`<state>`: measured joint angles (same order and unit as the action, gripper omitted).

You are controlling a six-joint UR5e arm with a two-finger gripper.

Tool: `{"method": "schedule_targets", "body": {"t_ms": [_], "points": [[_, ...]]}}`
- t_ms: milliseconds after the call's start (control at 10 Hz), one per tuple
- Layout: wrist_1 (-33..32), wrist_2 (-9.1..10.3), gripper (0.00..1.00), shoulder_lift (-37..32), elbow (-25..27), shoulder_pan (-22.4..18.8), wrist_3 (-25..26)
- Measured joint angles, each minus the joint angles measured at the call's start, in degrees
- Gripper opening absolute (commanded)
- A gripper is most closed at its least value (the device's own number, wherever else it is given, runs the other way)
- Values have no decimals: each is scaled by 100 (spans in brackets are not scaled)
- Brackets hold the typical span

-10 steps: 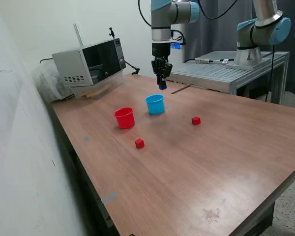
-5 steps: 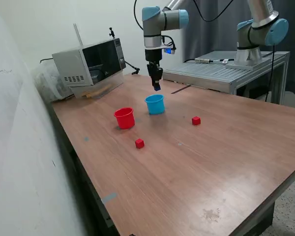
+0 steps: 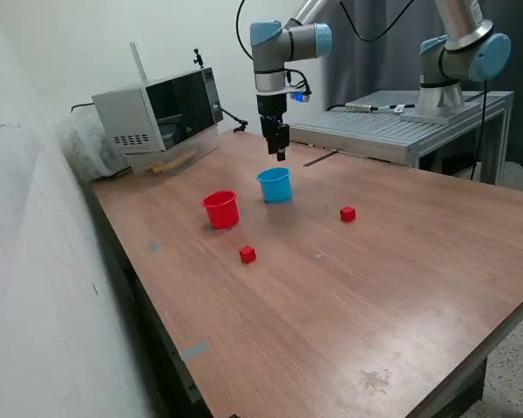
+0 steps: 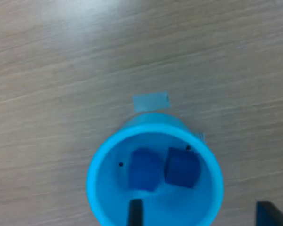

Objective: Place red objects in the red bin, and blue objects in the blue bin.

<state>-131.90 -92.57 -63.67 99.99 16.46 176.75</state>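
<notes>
Your gripper (image 3: 281, 155) hangs above the blue cup (image 3: 275, 185), spread, holding nothing. Both blue cubes (image 4: 145, 169) sit inside that cup, side by side. Two red cubes (image 3: 247, 253) lie on the surface (image 3: 375, 287), outside the red cup (image 3: 220, 209).

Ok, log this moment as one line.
pincer above blue cup | two blue cubes inside | two red cubes on table | red cup unfilled

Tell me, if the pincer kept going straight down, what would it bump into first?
Probably the blue cup. The pincer hangs just above it, pointing down, and the wrist view looks right into the cup, where two dark blue cubes lie. It might touch the rim or those cubes first; depth is hard to judge.
</notes>
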Motion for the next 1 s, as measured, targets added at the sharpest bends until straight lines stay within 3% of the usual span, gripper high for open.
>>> {"method": "schedule_targets", "body": {"t_ms": [400, 1000], "points": [[14, -6, 100, -259, 191, -142, -8], [46, 22, 100, -964, 570, -1510, 39]]}}
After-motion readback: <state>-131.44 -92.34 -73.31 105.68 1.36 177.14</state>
